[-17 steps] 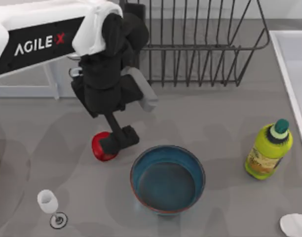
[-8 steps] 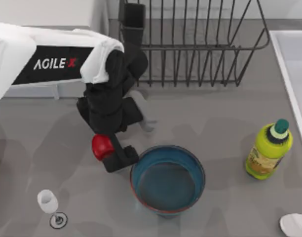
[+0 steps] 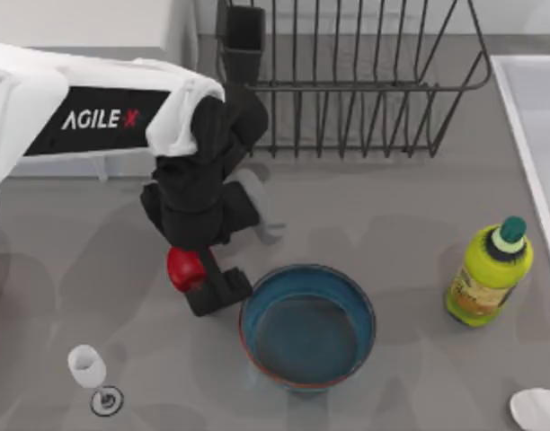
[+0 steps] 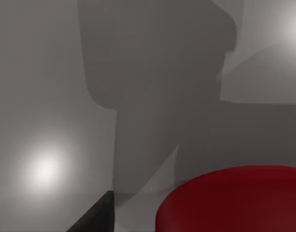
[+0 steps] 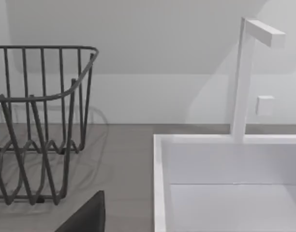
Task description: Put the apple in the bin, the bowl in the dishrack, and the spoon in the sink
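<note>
My left gripper (image 3: 199, 278) is open around the red apple (image 3: 183, 268), which stands on the table just left of the bowl (image 3: 306, 325). The bowl is teal-blue inside with a reddish-brown rim and stands on the table, front centre. In the left wrist view the apple (image 4: 235, 200) sits close up, with grey table below it. The black wire dishrack (image 3: 365, 81) stands at the back, also seen as the dishrack (image 5: 41, 121) from the right wrist. The white sink (image 3: 519, 117) runs along the right edge. A pale spoon (image 3: 537, 409) lies at the front right corner. The bin is out of view.
A yellow-green bottle (image 3: 491, 274) stands right of the bowl, near the sink. A small white stemmed glass (image 3: 88, 368) stands at the front left. A white faucet (image 5: 242, 77) rises behind the sink (image 5: 160, 183). The dishrack's dark cutlery cup (image 3: 243, 31) is at its back left corner.
My left arm has come down to the apple, which is not yet held. The bowl, bottle and glass have stayed where they were.
</note>
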